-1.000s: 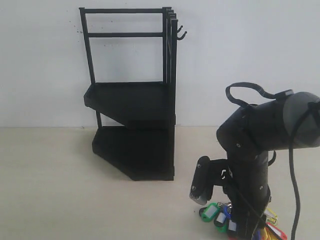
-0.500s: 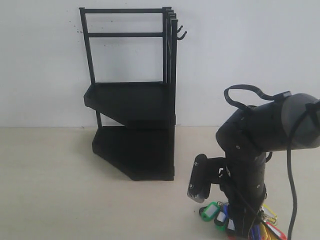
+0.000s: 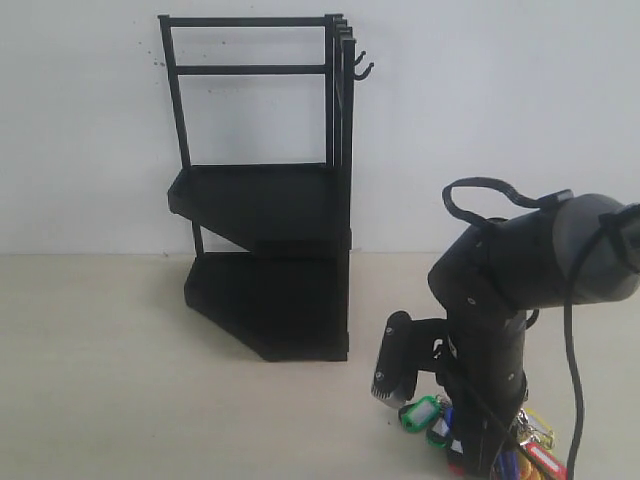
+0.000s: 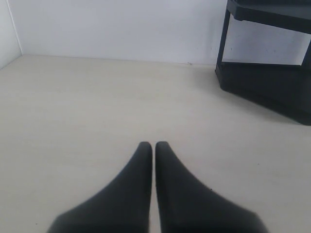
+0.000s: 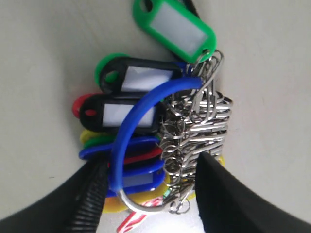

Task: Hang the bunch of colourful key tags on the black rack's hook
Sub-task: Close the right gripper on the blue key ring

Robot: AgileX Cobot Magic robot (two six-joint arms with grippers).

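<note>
The colourful key tag bunch (image 3: 424, 414) lies on the pale table at the front right, under my right arm. In the right wrist view the bunch (image 5: 146, 116) shows green, red, yellow and blue tags, silver rings and a blue loop. My right gripper (image 5: 151, 162) is open and straddles the bunch, one finger outside the blue loop, the other beside the rings. The black rack (image 3: 270, 200) stands against the back wall, its side hook (image 3: 362, 70) at the top right. My left gripper (image 4: 153, 144) is shut with nothing in it, well above bare table.
The white wall stands close behind the rack. The rack's lower shelf (image 4: 272, 82) shows in the left wrist view. My right arm's cable (image 3: 575, 400) hangs beside the bunch. Bare pale table (image 3: 120, 380) stretches left of the rack.
My right arm has sunk lower over the key tag bunch and shifted slightly left. The rack has not moved.
</note>
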